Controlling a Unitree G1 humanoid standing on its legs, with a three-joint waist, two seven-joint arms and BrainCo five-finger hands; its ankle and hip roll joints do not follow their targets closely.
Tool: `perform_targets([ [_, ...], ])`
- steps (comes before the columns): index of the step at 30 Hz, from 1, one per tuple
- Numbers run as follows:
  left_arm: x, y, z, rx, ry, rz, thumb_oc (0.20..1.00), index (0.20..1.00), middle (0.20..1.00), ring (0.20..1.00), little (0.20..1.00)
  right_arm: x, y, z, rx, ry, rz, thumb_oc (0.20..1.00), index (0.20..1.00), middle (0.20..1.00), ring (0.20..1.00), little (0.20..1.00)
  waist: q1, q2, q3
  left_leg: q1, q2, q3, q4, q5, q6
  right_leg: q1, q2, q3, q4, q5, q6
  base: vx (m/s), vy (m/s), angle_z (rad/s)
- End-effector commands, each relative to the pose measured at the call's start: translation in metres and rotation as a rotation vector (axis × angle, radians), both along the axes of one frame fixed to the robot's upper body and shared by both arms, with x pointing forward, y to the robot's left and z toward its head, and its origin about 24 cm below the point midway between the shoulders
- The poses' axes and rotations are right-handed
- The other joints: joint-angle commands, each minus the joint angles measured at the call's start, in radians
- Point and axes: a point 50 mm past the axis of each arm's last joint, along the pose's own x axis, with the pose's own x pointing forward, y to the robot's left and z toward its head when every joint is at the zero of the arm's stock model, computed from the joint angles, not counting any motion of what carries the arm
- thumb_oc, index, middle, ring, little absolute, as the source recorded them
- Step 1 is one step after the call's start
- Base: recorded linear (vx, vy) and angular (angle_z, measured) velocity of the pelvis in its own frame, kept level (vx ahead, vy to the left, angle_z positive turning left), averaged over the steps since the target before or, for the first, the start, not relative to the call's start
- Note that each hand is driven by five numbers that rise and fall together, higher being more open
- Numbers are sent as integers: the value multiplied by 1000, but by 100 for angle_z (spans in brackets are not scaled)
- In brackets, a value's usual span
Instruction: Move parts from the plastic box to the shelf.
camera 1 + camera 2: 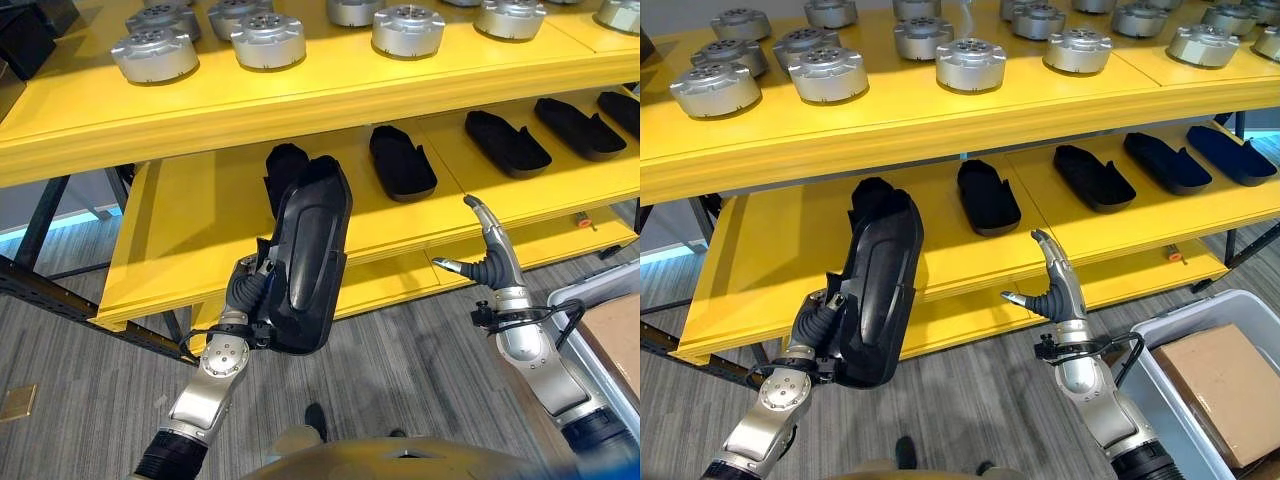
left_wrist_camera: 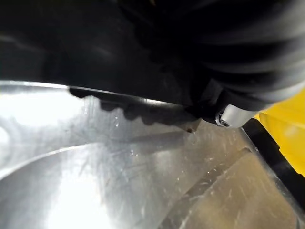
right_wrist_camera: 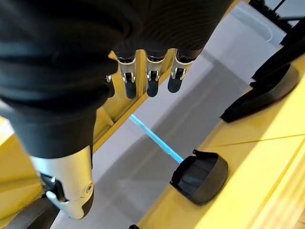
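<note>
My left hand is shut on the left edge of a long black shell part. The part stands nearly upright in front of the lower yellow shelf. Its top covers part of another black part lying on that shelf. My right hand is open and holds nothing, with its fingers straight and pointing forward. It hovers in front of the lower shelf's front edge, to the right of the held part. The plastic box stands on the floor at the lower right.
Several black shell parts lie in a row along the lower shelf. Several round silver metal parts stand on the upper yellow shelf. A brown carton lies in the box. Bare shelf surface lies left of the held part.
</note>
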Motion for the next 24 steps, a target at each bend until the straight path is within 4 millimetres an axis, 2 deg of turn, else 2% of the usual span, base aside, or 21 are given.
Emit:
perform_targets([
  [1, 13, 2, 27, -42, -166, 49, 200, 200, 200, 200, 200, 5, 4, 21, -13, -142, 31, 1000, 1000, 1000, 1000, 1000, -26, 15, 15, 94, 110, 59, 182, -100, 22, 25, 34, -28, -33, 111, 57, 66, 132, 5],
  [2, 12, 6, 28, -55, -169, 81, 200, 200, 200, 200, 200, 7, 4, 18, -18, -134, 35, 1000, 1000, 1000, 1000, 1000, -20, 27, 17, 106, 114, 10, 139, -69, 19, 29, 34, -11, -23, 108, 54, 77, 150, 2],
  [3, 12, 8, 29, -56, -171, 91, 200, 200, 200, 200, 200, 7, 5, 18, -19, -131, 39, 1000, 1000, 1000, 1000, 1000, -17, 30, 17, 112, 113, -4, 121, -60, 18, 31, 34, -7, -22, 107, 54, 96, 219, -1],
  [4, 11, 13, 30, -55, -178, 113, 200, 200, 200, 200, 200, 7, 5, 18, -24, -126, 50, 1000, 1000, 1000, 1000, 1000, -15, 38, 12, 125, 123, -34, 62, -25, 11, 32, 31, 4, -23, 107, 56, 86, 233, -23],
  [5, 10, 16, 32, -37, -188, 120, 200, 200, 200, 200, 200, 6, 3, 19, -28, -122, 58, 1000, 1000, 1000, 1000, 1000, -16, 46, 8, 138, 145, -58, 8, 14, -3, 37, 27, 11, -24, 102, 60, 128, 386, -43],
  [6, 9, 21, 34, -28, -205, 133, 200, 200, 200, 200, 200, 5, 3, 19, -33, -111, 72, 1000, 1000, 1000, 1000, 1000, -20, 56, 3, 148, 193, -96, -67, 81, -26, 41, 19, 23, -17, 90, 65, 143, 426, -46],
  [7, 7, 23, 33, -46, -204, 140, 200, 200, 200, 200, 200, 4, 4, 19, -41, -108, 86, 1000, 1000, 1000, 1000, 1000, -18, 63, 1, 155, 225, -125, -124, 115, -40, 46, 5, 31, -9, 81, 73, 134, 398, -35],
  [9, 6, 23, 32, -58, -205, 144, 200, 200, 200, 200, 200, 3, 4, 18, -51, -104, 94, 1000, 1000, 1000, 1000, 1000, -15, 64, 0, 158, 267, -145, -166, 169, -56, 58, -15, 36, 3, 69, 81, 96, 280, -37],
  [11, 5, 23, 30, -71, -202, 136, 200, 200, 200, 200, 200, 3, 3, 18, -60, -108, 87, 1000, 1000, 1000, 1000, 1000, -16, 64, 1, 148, 300, -143, -183, 201, -66, 63, -35, 33, 25, 53, 82, 66, 324, -41],
  [12, 6, 20, 29, -77, -192, 124, 200, 200, 200, 200, 200, 3, 2, 17, -69, -108, 75, 1000, 1000, 1000, 1000, 1000, -22, 69, 1, 143, 316, -141, -185, 202, -69, 62, -45, 33, 51, 38, 82, 61, 407, -26],
  [15, 9, 16, 27, -41, -194, 97, 200, 200, 200, 200, 200, 5, -3, 12, -64, -66, 49, 1000, 1000, 1000, 1000, 1000, -35, 80, -2, 157, 311, -128, -182, 179, -68, 62, -50, 33, 80, 24, 81, 15, 365, -1],
  [17, 15, 10, 28, -30, -184, 58, 200, 200, 200, 200, 200, 3, -9, 8, -27, -29, 28, 1000, 1000, 1000, 1000, 1000, -45, 78, -7, 167, 270, -110, -178, 125, -54, 66, -56, 36, 69, 38, 92, -17, 367, 4],
  [20, 16, 7, 29, -16, -190, 35, 200, 200, 200, 200, 200, -2, -11, 4, -11, 5, 34, 1000, 1000, 1000, 1000, 1000, -41, 63, -12, 207, 207, -103, -213, 31, -35, 70, -71, 47, 10, 93, 120, -10, 231, 3],
  [24, 12, 9, 30, -5, -195, 27, 200, 200, 200, 200, 200, -2, -8, 9, -14, -1, 64, 1000, 1000, 1000, 1000, 1000, -19, 42, -21, 242, 176, -100, -252, -14, -27, 76, -80, 32, -47, 136, 147, 18, 90, 5],
])
